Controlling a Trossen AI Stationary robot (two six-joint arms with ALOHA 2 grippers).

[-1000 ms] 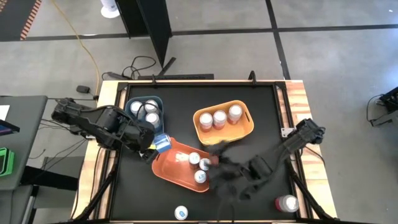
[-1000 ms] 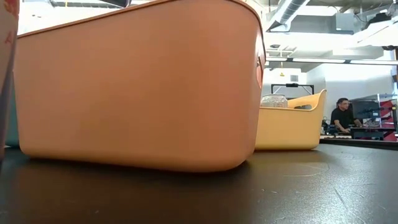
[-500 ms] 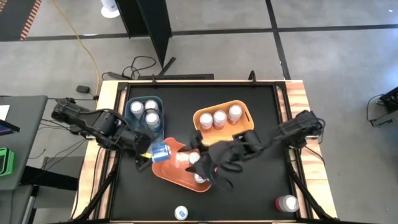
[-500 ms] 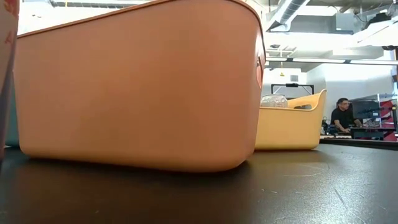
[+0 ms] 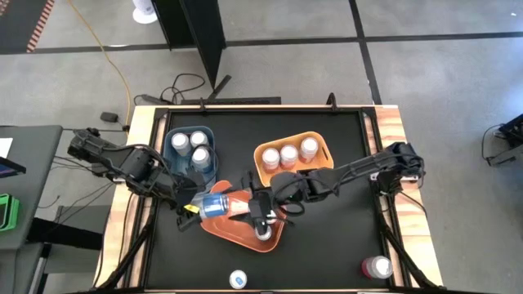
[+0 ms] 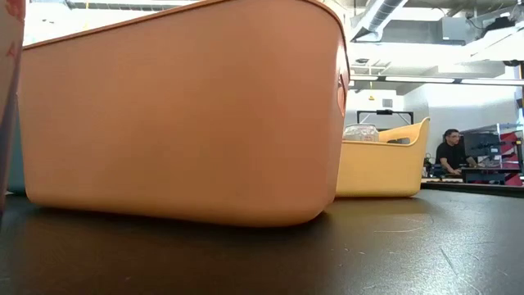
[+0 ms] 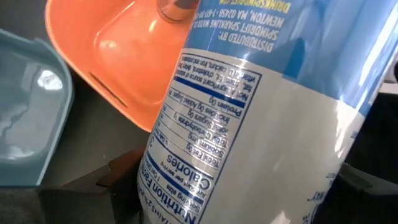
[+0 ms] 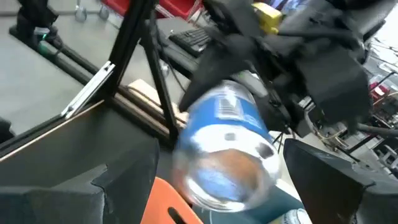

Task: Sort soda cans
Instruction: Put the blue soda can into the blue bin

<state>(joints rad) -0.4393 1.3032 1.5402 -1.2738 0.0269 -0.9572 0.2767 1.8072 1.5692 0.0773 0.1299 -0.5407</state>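
Observation:
A blue-labelled soda can (image 5: 215, 203) lies level in my left gripper (image 5: 202, 207), above the left end of the orange bin (image 5: 245, 231). In the left wrist view its label (image 7: 249, 124) fills the picture. My right gripper (image 5: 255, 209) is open, reaching over the orange bin from the right. Its fingers (image 8: 62, 186) stand wide on either side of the can's silver end (image 8: 227, 162), apart from it. The blue bin (image 5: 173, 139) and the yellow bin (image 5: 323, 167) each hold three upright cans. Three cans stand in the orange bin. My left gripper pinches the blue-labelled can by its side wall (image 7: 186, 180) between the two fingers, coming level from the table's left. The can is lifted clear and lies roughly level over the orange bin's left end, one end toward the right gripper.
A silver-white can (image 5: 238, 279) stands near the table's near edge, and a red can (image 5: 377, 267) at the near right corner. The low view is filled by the orange bin's wall (image 6: 180, 115), with the yellow bin (image 6: 381, 164) behind. A person (image 6: 449, 153) sits far off.
My right arm swung from the near middle of the table toward the far left, over the orange bin and up to the can. My left gripper carried the can a little toward the near edge and the right, over the orange bin's left end.

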